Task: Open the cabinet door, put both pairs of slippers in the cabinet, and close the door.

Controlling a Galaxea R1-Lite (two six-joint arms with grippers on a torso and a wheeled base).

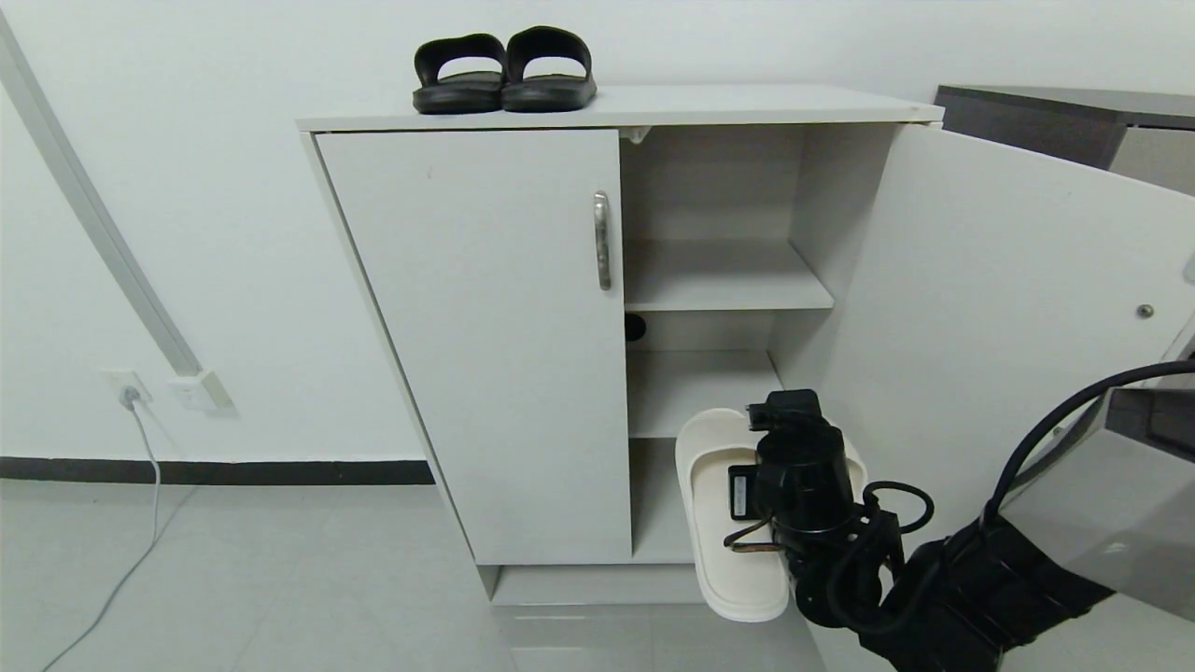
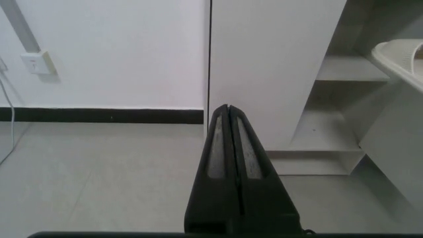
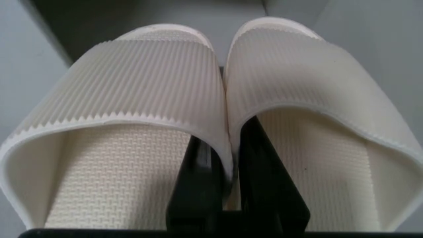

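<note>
The left tool (image 2: 228,142) is held clenched on nothing, facing the white two-door cabinet (image 1: 485,345). Black slide slippers (image 1: 504,70) are set on its top. Ribbed cream slippers (image 3: 158,86) are gripped by the right tool (image 3: 228,175) before the open lower shelves.

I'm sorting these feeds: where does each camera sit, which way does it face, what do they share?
Head view: on the head, looking forward and down at the cabinet, black slippers on top; right arm shows.
Left wrist view: on the left wrist, along the shut left gripper at floor, wall and cabinet shelves.
Right wrist view: on the right wrist, along the right gripper, shut on the white slippers.
Shared: all three show the white slippers.
</note>
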